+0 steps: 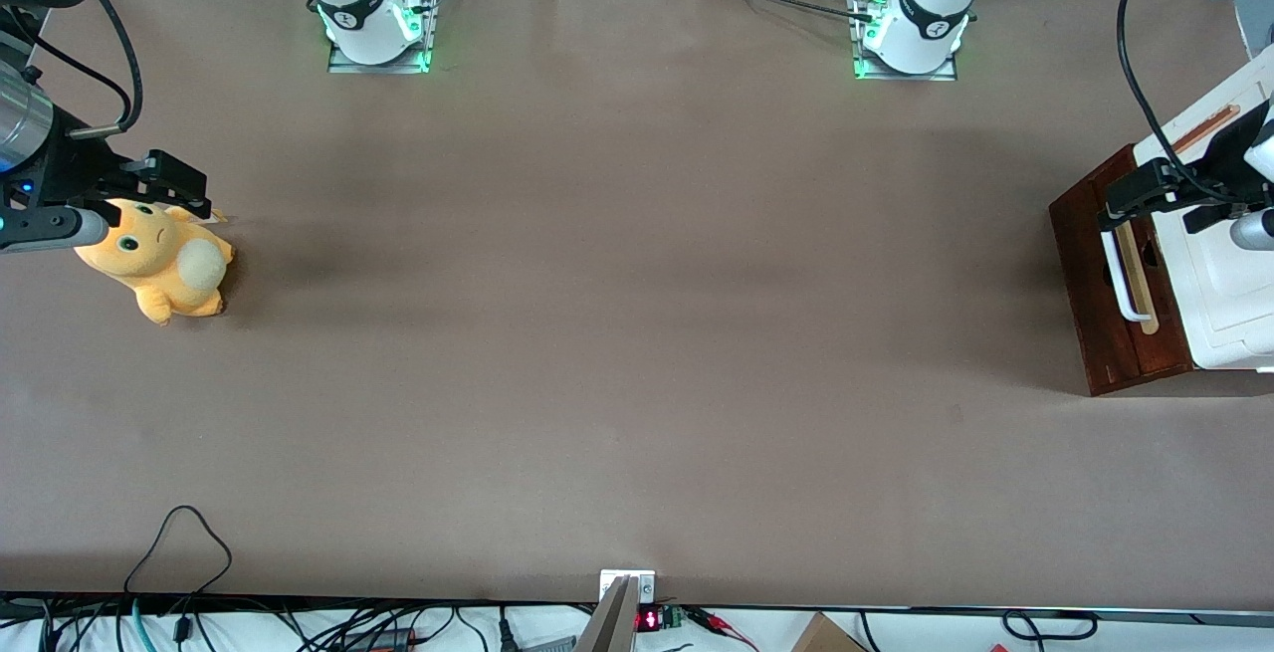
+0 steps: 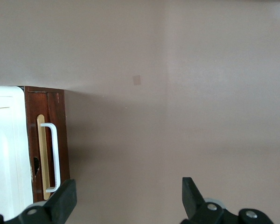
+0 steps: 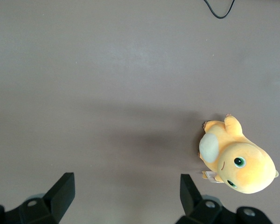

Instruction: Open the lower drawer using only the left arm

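Lower drawer (image 1: 1095,294) sits at the working arm's end of the table (image 1: 637,333), dark reddish-brown front facing toward the table's middle, under a white cabinet top (image 1: 1234,294) with a copper-coloured strip (image 1: 1206,128). Drawer front carries a pale wood strip (image 1: 1138,279) and a white loop handle (image 1: 1119,276); the front sticks out a bit past the white top, how far open cannot be told. Left arm (image 1: 1256,149) comes in from the frame edge over the cabinet, black cable (image 1: 1145,85) looping down to it. Its gripper (image 1: 1130,202) hangs above the drawer front, just over the end of the handle farther from the front camera, not touching it as far as the views show. Left wrist view: both black fingers (image 2: 65,198) spread wide apart with nothing between them, bare table between the tips; handle (image 2: 53,156) and wood strip (image 2: 43,156) show beside one finger, drawer front (image 2: 60,135) next to the white top (image 2: 7,154). Small dark notch on the drawer front next to the strip. Toward the parked arm's end of the table lies an orange plush toy (image 1: 159,269) on its side, pale belly patch, well apart from the drawer; same toy (image 3: 238,161) in the right wrist view. Loose black cable loop (image 1: 179,543) at the table edge nearest the front camera.
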Robot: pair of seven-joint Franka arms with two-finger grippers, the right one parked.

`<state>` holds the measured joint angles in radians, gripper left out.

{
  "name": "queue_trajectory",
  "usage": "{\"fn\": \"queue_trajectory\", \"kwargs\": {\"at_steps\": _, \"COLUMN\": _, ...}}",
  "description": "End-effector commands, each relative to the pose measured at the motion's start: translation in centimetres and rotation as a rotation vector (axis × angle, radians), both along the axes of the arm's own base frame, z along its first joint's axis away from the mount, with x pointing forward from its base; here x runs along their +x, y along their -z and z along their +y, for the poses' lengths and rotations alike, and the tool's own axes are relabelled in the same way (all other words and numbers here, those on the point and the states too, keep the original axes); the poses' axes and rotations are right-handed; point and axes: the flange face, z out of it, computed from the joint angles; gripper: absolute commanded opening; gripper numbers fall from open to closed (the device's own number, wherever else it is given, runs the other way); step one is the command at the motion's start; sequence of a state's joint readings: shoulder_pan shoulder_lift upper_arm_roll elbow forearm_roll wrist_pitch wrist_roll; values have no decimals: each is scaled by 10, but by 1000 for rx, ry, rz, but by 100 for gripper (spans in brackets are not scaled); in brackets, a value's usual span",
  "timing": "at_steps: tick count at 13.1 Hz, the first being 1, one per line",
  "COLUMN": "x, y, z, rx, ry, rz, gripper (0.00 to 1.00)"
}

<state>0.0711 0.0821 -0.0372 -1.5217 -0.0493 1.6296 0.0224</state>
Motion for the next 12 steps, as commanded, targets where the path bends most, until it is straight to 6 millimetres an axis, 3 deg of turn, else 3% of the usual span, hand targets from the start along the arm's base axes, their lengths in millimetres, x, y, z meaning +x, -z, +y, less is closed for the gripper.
{"fn": "queue_trajectory", "kwargs": {"at_steps": 1, "x": -6, "y": -7, "z": -3, "rx": 22, "ry": -1, "rz": 2, "gripper": 100}}
{"fn": "queue_trajectory", "kwargs": {"at_steps": 12, "x": -4, "y": -11, "z": -2, "rx": 23, "ry": -2, "rz": -2, "gripper": 100}}
